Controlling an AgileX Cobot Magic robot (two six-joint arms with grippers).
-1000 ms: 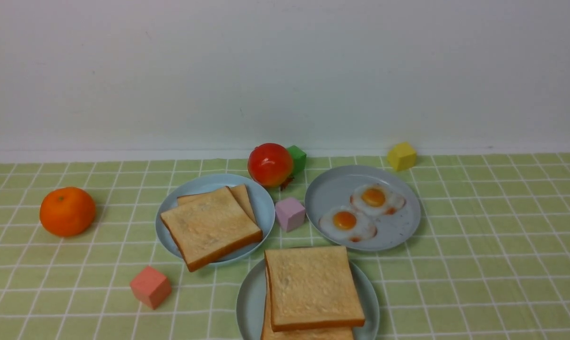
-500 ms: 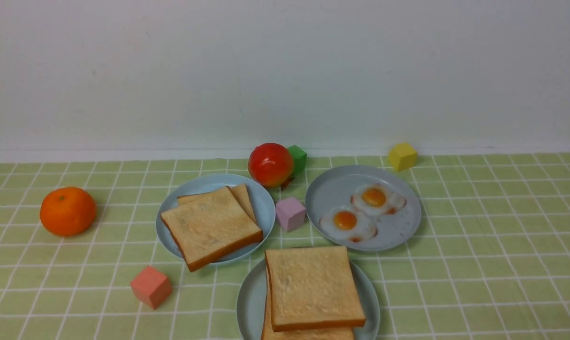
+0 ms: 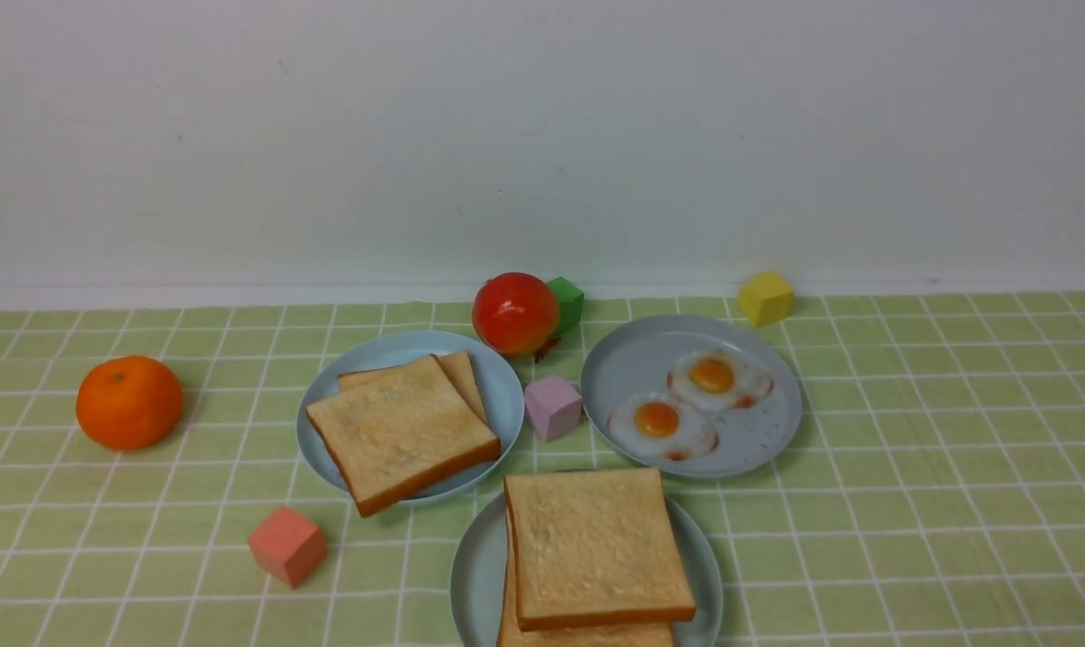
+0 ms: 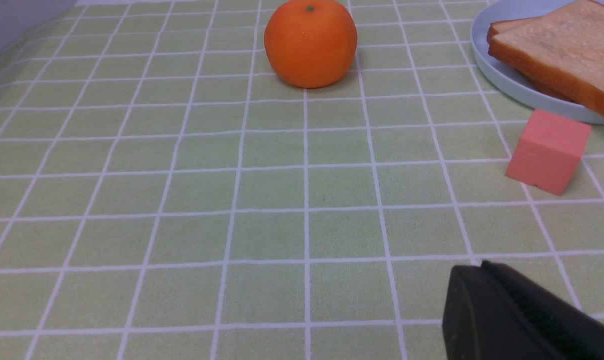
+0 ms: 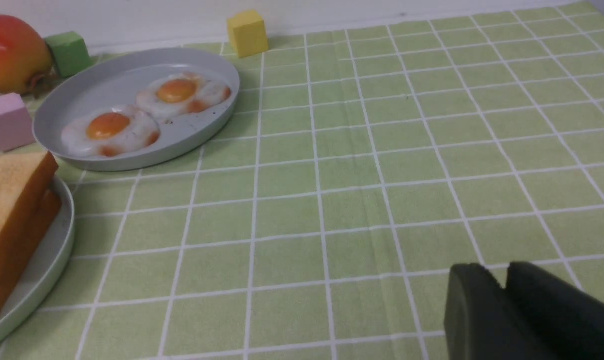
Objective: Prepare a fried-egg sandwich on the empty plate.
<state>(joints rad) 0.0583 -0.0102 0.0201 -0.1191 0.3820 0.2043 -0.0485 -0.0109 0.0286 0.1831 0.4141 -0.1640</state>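
Note:
Two golden toast slices lie stacked as the sandwich on the pale green plate at the near centre; whether a fried egg lies between them is hidden. The right wrist view shows the stack's edge on the plate rim. Two fried eggs lie on a speckled grey plate. Neither gripper appears in the front view. My left gripper is shut and empty, low over the tablecloth. My right gripper has a narrow gap between its tips, with nothing in it.
A pale blue plate holds two loose toast slices. Around stand an orange, a red fruit, and pink, lilac, green and yellow cubes. A white wall closes the back.

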